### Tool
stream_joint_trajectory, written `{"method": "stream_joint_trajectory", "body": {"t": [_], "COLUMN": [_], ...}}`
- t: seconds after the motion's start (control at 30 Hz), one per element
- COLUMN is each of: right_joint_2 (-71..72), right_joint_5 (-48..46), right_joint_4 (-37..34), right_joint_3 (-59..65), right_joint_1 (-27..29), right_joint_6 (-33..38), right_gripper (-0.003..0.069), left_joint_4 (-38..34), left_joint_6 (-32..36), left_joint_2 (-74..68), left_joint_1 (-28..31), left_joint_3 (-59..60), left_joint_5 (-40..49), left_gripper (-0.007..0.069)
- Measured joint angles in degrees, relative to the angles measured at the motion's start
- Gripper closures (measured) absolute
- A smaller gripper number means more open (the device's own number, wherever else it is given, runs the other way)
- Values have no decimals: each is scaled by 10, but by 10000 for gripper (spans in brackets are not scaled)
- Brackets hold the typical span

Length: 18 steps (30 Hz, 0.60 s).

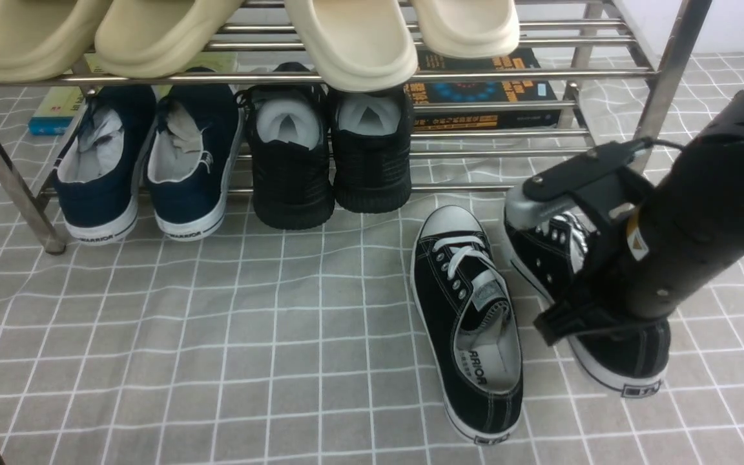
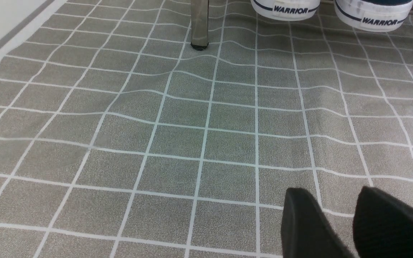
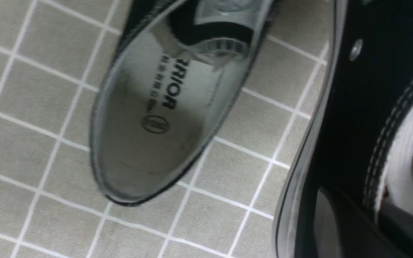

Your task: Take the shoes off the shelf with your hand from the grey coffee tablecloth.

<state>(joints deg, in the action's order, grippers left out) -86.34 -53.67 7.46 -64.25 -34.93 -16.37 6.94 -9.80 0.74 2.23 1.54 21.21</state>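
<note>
Only the left of the two black canvas shoes stands on the grey coffee tablecloth (image 1: 217, 336) in front of the shelf (image 1: 320, 76). The left shoe (image 1: 465, 323) lies free, toe toward the shelf; it also shows in the right wrist view (image 3: 156, 118). My right gripper (image 1: 562, 248) is shut on the side wall of the right shoe (image 1: 630, 368), one finger (image 3: 328, 222) outside the canvas and one inside, its heel off the cloth. My left gripper (image 2: 339, 218) is open and empty, low over bare cloth (image 2: 192, 143).
On the lower tier stand navy sneakers (image 1: 97, 168) and black mesh sneakers (image 1: 291, 161). Beige slippers (image 1: 152, 32) lie on the top tier, books (image 1: 482, 84) behind. A shelf leg (image 2: 199, 25) stands ahead of the left gripper.
</note>
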Motion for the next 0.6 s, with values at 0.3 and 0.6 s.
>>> {"method": "stream_joint_trajectory", "body": {"t": [0.3,0.6], "right_joint_2": [-31,-71], "right_joint_5": [23,124], "right_joint_4": [-7,-10], "right_joint_3": [0,0], "right_joint_1": [37,42], "right_joint_6": [-7,-13], "right_gripper": [648,643], "left_joint_4": [1,2], "left_joint_6": [0,0], "left_joint_2": [0,0], "left_joint_1": [0,0], "left_joint_3": [0,0], "left_joint_5": [0,0], "left_gripper": [385,385]}}
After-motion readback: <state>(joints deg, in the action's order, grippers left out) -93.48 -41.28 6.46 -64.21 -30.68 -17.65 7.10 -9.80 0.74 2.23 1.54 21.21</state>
